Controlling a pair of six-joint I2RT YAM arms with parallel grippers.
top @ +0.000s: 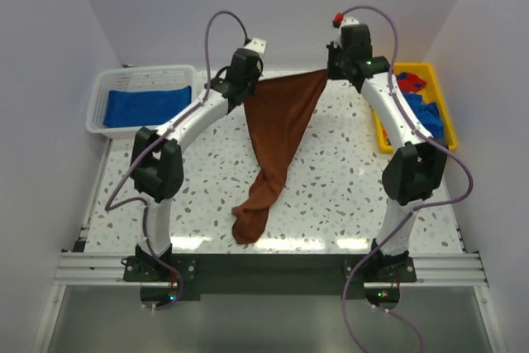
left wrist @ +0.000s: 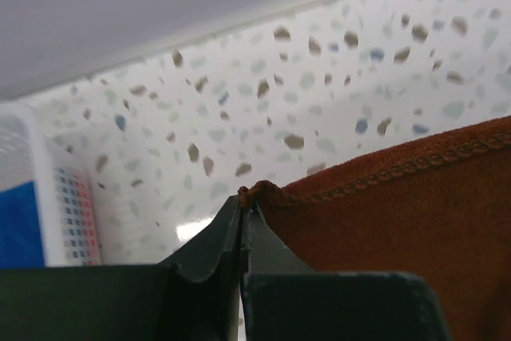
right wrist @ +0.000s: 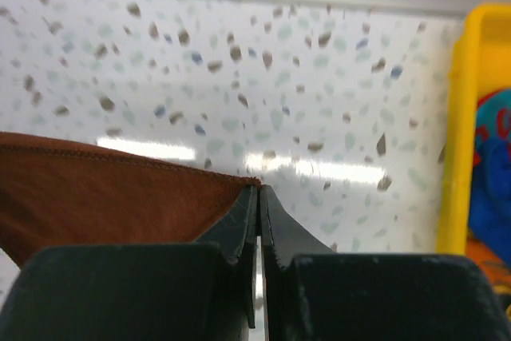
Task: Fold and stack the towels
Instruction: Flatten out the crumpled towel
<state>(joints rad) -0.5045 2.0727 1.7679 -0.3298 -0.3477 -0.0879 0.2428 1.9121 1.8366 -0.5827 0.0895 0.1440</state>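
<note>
A rust-brown towel point(top: 279, 134) hangs stretched between both grippers above the far part of the table, its top edge taut and its lower end drooping onto the table near the front. My left gripper point(top: 245, 91) is shut on the towel's left top corner point(left wrist: 254, 194); my left gripper point(left wrist: 242, 201) shows the corner bunched at its tips. My right gripper point(top: 329, 70) is shut on the right top corner point(right wrist: 247, 183), pinched at my right gripper point(right wrist: 259, 191). Blue towels point(top: 147, 105) lie in the white basket. More towels, blue and red point(top: 420, 103), lie in the yellow tray.
The white lattice basket point(top: 103, 93) stands at the far left, also seen as the basket point(left wrist: 56, 205) in the left wrist view. The yellow tray point(top: 448, 105) sits at the far right, its rim point(right wrist: 455, 125) close to the right gripper. White walls enclose the speckled table point(top: 347, 196).
</note>
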